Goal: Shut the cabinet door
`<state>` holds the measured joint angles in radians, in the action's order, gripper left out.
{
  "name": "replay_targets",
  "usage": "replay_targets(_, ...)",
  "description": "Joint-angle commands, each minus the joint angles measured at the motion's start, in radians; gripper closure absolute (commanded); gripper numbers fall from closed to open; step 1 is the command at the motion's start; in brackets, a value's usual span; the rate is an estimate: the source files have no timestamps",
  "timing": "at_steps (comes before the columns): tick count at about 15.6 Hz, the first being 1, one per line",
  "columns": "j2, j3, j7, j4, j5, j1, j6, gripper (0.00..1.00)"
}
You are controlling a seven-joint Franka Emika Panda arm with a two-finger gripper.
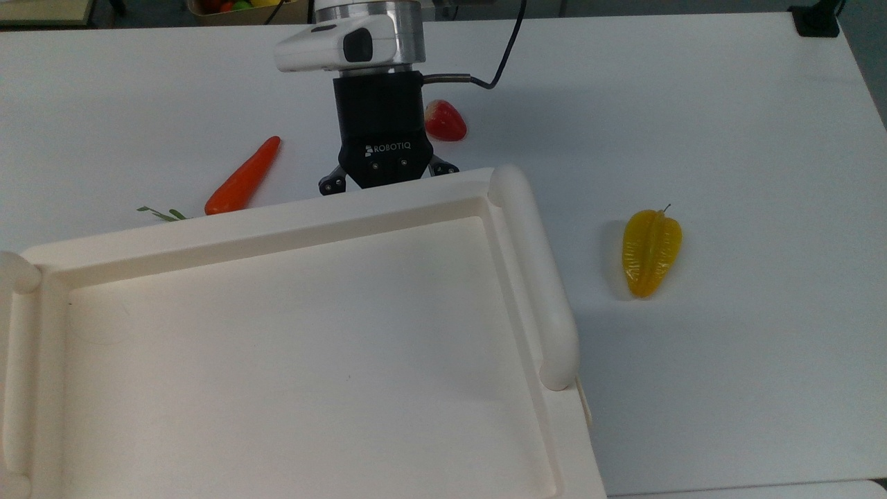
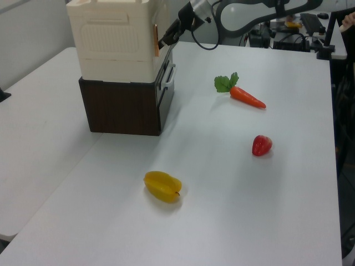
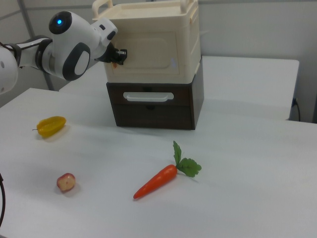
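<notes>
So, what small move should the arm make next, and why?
Probably back the gripper a little away from the cabinet. In the left view no edge of the door stands out from the front, so it seems fully shut, with the gripper right at it.

The one readable marking is the white word "ROBOTIQ" with a small logo before it, printed on the black body of the two-finger gripper (image 1: 388,181) in the top view. It sits just above the far rim of the large cream-white boxy cabinet (image 1: 277,215).
</notes>
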<state>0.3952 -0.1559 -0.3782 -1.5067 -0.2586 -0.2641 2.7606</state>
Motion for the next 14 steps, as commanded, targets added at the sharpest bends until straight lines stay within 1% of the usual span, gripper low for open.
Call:
replay_targets(1, 0.008, 0.001, 0.018, 0.005, -0.014, 0.002, 0.044, 1.0)
replay_targets(3, -0.002, 0.012, 0.022, -0.015, -0.021, 0.0, 0.002, 1.0)
replay_targets(4, -0.01, 0.019, 0.034, -0.015, -0.022, 0.002, -0.04, 1.0)
replay_targets(7, -0.038, 0.019, 0.079, -0.015, -0.024, 0.008, -0.188, 1.0)
replay_targets(9, -0.068, 0.019, 0.134, -0.015, -0.025, 0.014, -0.263, 1.0)
replay_targets(11, -0.104, 0.018, 0.211, -0.015, -0.022, 0.032, -0.388, 1.0)
replay_targets(13, -0.146, 0.013, 0.281, -0.012, -0.001, 0.055, -0.557, 1.0)
replay_targets(14, -0.168, 0.009, 0.301, -0.01, 0.025, 0.068, -0.646, 1.0)
